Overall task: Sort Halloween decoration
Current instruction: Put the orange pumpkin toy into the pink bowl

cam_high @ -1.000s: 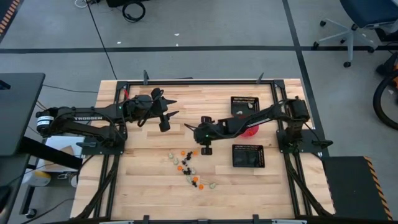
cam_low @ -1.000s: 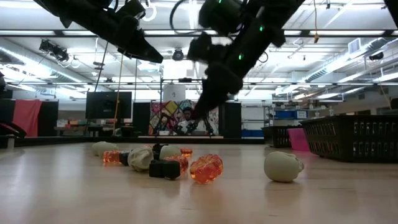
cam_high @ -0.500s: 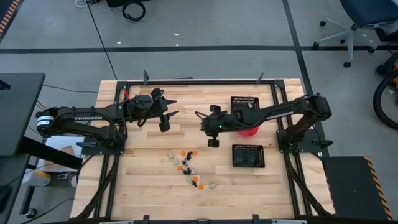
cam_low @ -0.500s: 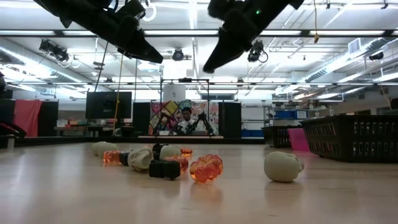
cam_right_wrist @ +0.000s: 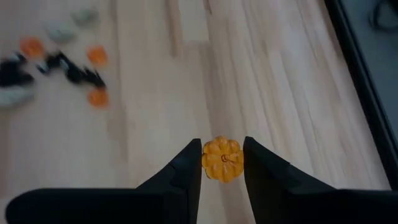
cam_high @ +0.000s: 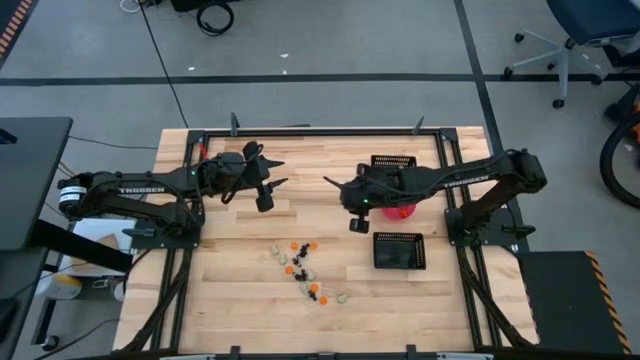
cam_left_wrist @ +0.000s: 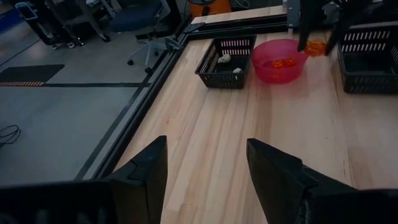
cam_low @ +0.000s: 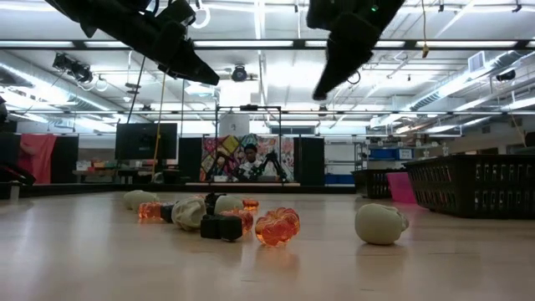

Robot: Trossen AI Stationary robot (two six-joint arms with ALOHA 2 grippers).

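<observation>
The Halloween decoration is a cluster of tiny orange, black and cream trinkets [cam_high: 305, 270] lying on the wooden table near its front middle; in the low view they show as an orange pumpkin [cam_low: 277, 227] and a cream skull [cam_low: 380, 223]. My right gripper [cam_right_wrist: 222, 155] is high above the table's middle [cam_high: 334, 185], shut on one small orange pumpkin [cam_right_wrist: 222, 159]. My left gripper [cam_high: 278, 172] hangs open and empty over the far left of the table. My right gripper pinches the small orange pumpkin by its two opposite sides [cam_right_wrist: 208, 160] between the free ends of its two fingers. The fingers slant down, coming from the table's right side. The pumpkin is lifted clear, high above the table [cam_left_wrist: 316, 48].
A round pink bowl [cam_high: 403, 210] holding orange pieces [cam_left_wrist: 285, 62] stands at the right, between two black mesh trays, one farther back [cam_high: 393, 168] and one nearer [cam_high: 398, 250]. The farther tray holds pale pieces [cam_left_wrist: 225, 60]. Bare wood lies between the arms.
My right gripper has risen from just above the trinket cluster and gone toward the table's right and far side, carrying the orange pumpkin up and away from the pile. Its fingers have stayed shut on it.
</observation>
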